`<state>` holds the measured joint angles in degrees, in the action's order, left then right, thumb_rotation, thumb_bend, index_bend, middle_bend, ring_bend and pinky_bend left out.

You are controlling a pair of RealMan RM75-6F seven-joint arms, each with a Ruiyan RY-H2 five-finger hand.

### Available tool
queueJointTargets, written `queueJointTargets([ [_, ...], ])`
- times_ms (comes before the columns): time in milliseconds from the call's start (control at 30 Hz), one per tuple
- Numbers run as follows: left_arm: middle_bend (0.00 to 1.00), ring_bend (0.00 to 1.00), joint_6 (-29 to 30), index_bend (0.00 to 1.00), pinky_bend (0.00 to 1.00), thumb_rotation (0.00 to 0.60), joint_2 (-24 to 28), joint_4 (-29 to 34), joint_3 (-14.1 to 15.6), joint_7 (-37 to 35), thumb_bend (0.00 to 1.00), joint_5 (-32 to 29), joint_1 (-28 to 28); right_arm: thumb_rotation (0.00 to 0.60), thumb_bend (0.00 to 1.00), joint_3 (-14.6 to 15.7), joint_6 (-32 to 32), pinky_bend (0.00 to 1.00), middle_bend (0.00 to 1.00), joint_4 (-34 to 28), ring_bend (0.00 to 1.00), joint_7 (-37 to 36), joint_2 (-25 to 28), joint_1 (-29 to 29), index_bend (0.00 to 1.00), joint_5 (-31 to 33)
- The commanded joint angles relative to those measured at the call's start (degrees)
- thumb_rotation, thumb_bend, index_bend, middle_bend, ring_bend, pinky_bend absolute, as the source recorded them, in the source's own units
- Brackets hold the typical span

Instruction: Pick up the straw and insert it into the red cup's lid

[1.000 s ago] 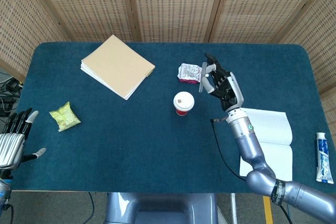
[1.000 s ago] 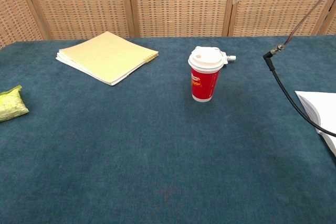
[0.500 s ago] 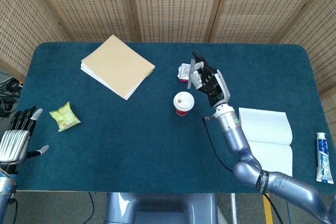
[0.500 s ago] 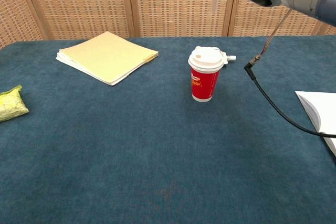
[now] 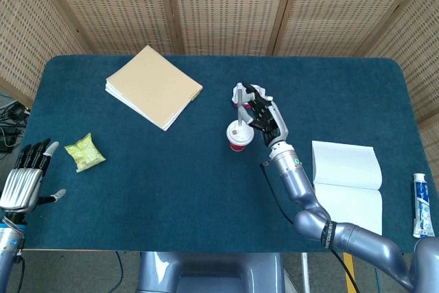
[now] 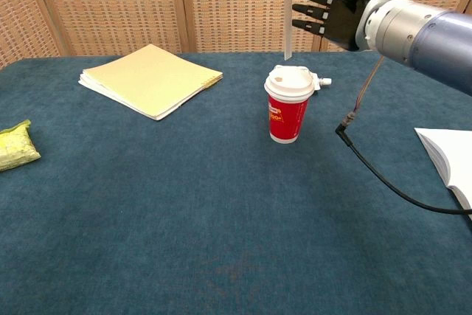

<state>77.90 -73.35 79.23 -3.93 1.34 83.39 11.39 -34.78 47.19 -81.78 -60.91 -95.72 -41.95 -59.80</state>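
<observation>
Tan notebook [image 5: 153, 86], green snack packet [image 5: 84, 152], open white notebook [image 5: 348, 183], perhaps toothpaste tube [image 5: 422, 205].

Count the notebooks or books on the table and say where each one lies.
2. A closed tan notebook lies at the table's far left part; an open white notebook lies near the right front edge, beside the toothpaste tube. None seems hidden.

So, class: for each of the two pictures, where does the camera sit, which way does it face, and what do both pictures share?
Head view: high above the near table edge, looking steeply down on the whole blue table; both arms and both robot hands show, left and right.
Chest view: low, at the near edge, facing across the table to the wicker screens; only the right robot hand shows.
Shared: red cup, straw, tan notebook.
</observation>
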Motion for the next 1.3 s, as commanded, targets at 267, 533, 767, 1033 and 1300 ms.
queueJointTargets([
  [267, 0.00, 0.00, -0.18, 0.00, 0.00, 0.600, -0.12, -0.06, 0.00, 0.10, 0.05, -0.30, 0.22, 0.600, 0.60, 0.69, -0.52, 0.00, 0.18, 1.36, 0.00, -0.85, -1.49, -0.12, 0.61, -0.45],
  [533, 0.00, 0.00, 0.03, 0.00, 0.00, 0.600, -0.14, -0.11, 0.13, 0.06, 0.05, -0.26, 0.25, 0.600, 0.60, 0.73, -0.50, 0.00, 0.18, 1.57, 0.00, -0.73, -2.11, -0.15, 0.61, -0.80],
  [767, 0.00, 0.00, 0.22, 0.00, 0.00, 0.600, -0.03, -0.13, 0.24, -0.17, 0.05, -0.34, 0.13, 0.600, 0.60, 0.67, -1.01, 0.00, 0.18, 2.27, 0.00, -0.73, -2.44, -0.23, 0.61, -0.57],
  [1033, 0.00, 0.00, 0.22, 0.00, 0.00, 0.600, -0.07, 0.02, 0.38, 0.21, 0.05, -0.22, 0.26, 0.600, 0.60, 0.41, -1.50, 0.00, 0.18, 2.49, 0.00, -0.73, -2.38, -0.26, 0.61, -0.63],
  [1300, 0.00, 0.00, 0.06, 0.00, 0.00, 0.600, -0.08, 0.16, 0.62, 0.70, 0.05, -0.18, 0.35, 0.600, 0.60, 0.58, -2.38, 0.00, 0.18, 3.54, 0.00, -0.99, -2.93, -0.42, 0.61, -0.49],
])
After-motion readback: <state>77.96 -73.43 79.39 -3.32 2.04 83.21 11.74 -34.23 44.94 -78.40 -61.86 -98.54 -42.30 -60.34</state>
